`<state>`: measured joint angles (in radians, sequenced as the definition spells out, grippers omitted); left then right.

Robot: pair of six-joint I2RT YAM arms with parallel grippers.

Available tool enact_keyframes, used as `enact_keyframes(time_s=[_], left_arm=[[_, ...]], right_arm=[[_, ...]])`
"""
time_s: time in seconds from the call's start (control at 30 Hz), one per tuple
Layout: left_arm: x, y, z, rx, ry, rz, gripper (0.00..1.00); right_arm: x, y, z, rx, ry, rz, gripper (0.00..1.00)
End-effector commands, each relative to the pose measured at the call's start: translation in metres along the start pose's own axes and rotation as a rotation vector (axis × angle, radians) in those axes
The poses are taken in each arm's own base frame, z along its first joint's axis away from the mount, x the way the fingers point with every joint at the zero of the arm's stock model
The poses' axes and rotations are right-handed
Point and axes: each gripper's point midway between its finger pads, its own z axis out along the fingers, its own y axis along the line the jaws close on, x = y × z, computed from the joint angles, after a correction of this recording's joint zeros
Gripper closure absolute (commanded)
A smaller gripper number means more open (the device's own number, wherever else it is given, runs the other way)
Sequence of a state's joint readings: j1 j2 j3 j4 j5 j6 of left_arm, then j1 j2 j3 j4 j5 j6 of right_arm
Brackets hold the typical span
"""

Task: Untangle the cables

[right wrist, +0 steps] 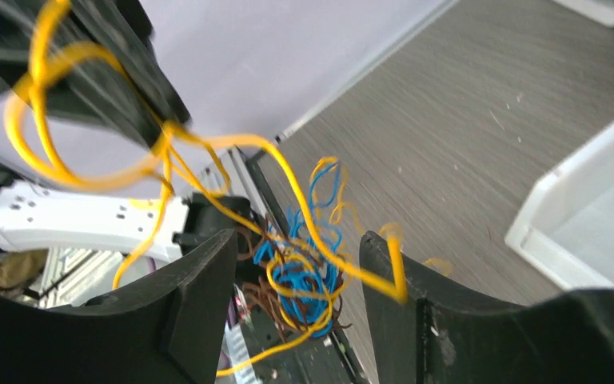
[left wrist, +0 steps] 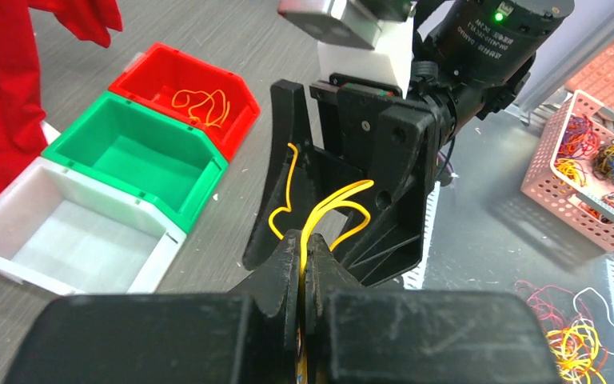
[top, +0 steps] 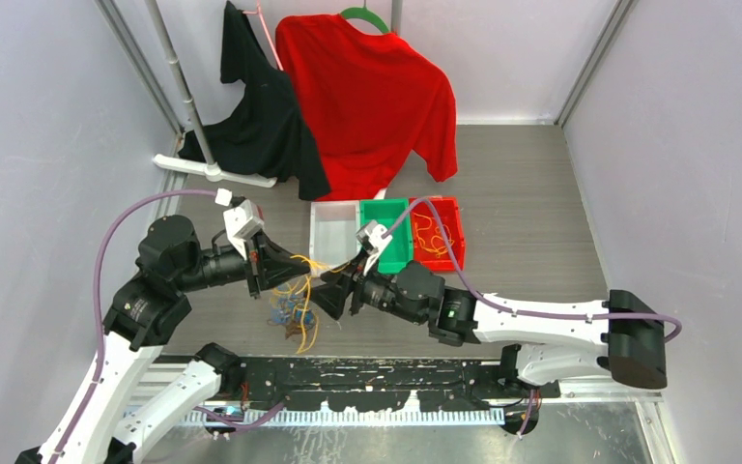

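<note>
A knot of blue, brown and orange-yellow cables point(top: 292, 311) hangs and rests just in front of the arm bases. My left gripper point(left wrist: 304, 244) is shut on a yellow cable point(left wrist: 332, 200), which loops up out of its tips. My right gripper point(right wrist: 297, 240) faces it a short way off with its jaws apart. The same yellow cable point(right wrist: 288, 172) runs from the left gripper point(top: 285, 271) across that gap and lies against the right-hand finger point(right wrist: 416, 304). The tangle point(right wrist: 304, 276) shows below, between the open fingers. From above, the right gripper point(top: 333, 290) sits just right of the tangle.
White point(top: 333, 237), green point(top: 393, 242) and red point(top: 454, 237) bins stand in a row behind the grippers; the red one holds yellow cables. A pink basket point(left wrist: 548, 172) of more cables sits off the table edge. Black and red shirts point(top: 367, 97) hang on a rack behind.
</note>
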<state>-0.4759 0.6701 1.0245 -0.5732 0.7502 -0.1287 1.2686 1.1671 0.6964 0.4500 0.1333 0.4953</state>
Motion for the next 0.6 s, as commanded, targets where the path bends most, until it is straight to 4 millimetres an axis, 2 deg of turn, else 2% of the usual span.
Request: enact_keyframes(time_s=[0.0, 0.13, 0.33, 0.57], left_arm=[[-0.026, -0.016, -0.004, 0.059, -0.077, 0.034, 1.0], [-0.03, -0.016, -0.004, 0.054, -0.089, 0.039, 1.0], [-0.044, -0.019, -0.007, 0.056, -0.115, 0.082, 1.0], [-0.06, -0.026, -0.01, 0.072, -0.139, 0.098, 1.0]], right_arm=[[-0.068, 0.039, 0.012, -0.102, -0.199, 0.021, 0.38], [-0.062, 0.041, 0.019, -0.1, -0.161, 0.003, 0.39], [-0.013, 0.025, 0.017, -0.088, -0.031, 0.006, 0.35], [0.014, 0.013, 0.018, -0.058, 0.026, -0.001, 0.4]])
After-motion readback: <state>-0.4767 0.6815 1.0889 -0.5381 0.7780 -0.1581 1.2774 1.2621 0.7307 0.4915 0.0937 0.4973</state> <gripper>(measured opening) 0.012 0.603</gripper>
